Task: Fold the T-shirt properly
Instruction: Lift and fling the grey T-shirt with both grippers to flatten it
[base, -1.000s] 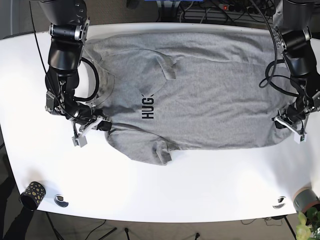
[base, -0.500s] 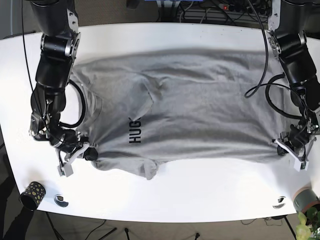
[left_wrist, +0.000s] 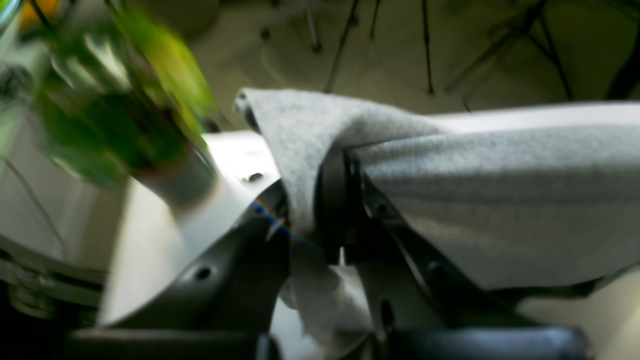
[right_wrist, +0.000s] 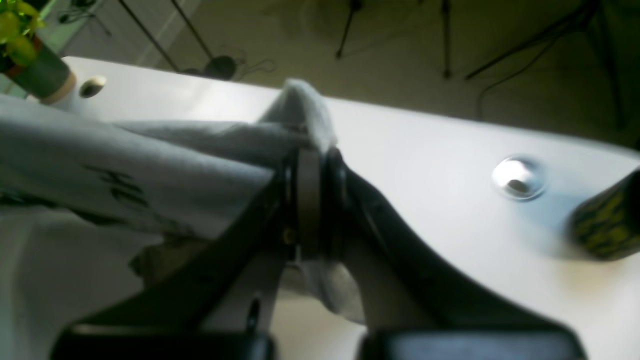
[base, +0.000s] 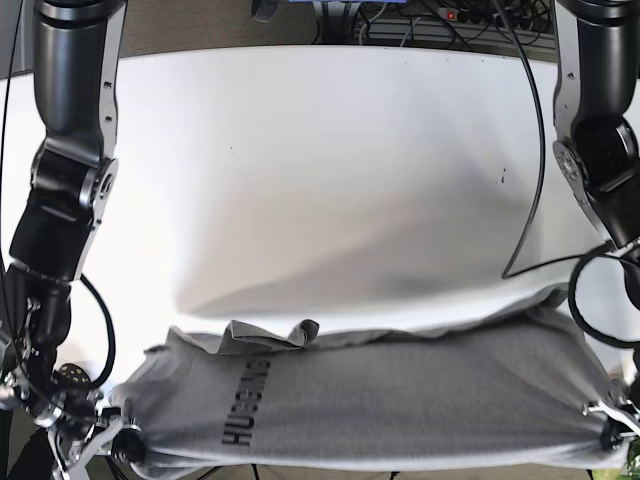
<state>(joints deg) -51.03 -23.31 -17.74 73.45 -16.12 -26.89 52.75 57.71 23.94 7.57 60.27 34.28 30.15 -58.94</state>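
You have the grey T-shirt (base: 380, 390) lifted well above the white table (base: 320, 180), stretched between your two arms and hanging. Your left gripper (left_wrist: 320, 210) is pinching a bunched corner of cloth between its dark pads, at the near right in the base view; your right gripper (right_wrist: 312, 200) is pressed together on the other corner, at the near left, beside the printed lettering (base: 245, 405).

Judge the fabric as light, soft knit with no stiffness at all: it sags between the two holds and wrinkles wherever tension drops. A loose flap (base: 265, 335), likely a sleeve, is already rumpled along the far edge. It probably slides easily on the smooth table, so keep both holds level and taut.

Corners and hems are your best grip points, since doubled seams give the pads more to bite. Mind the plant (left_wrist: 115, 110) just beside the left gripper and the dark patterned cup (right_wrist: 607, 227) near the right one.
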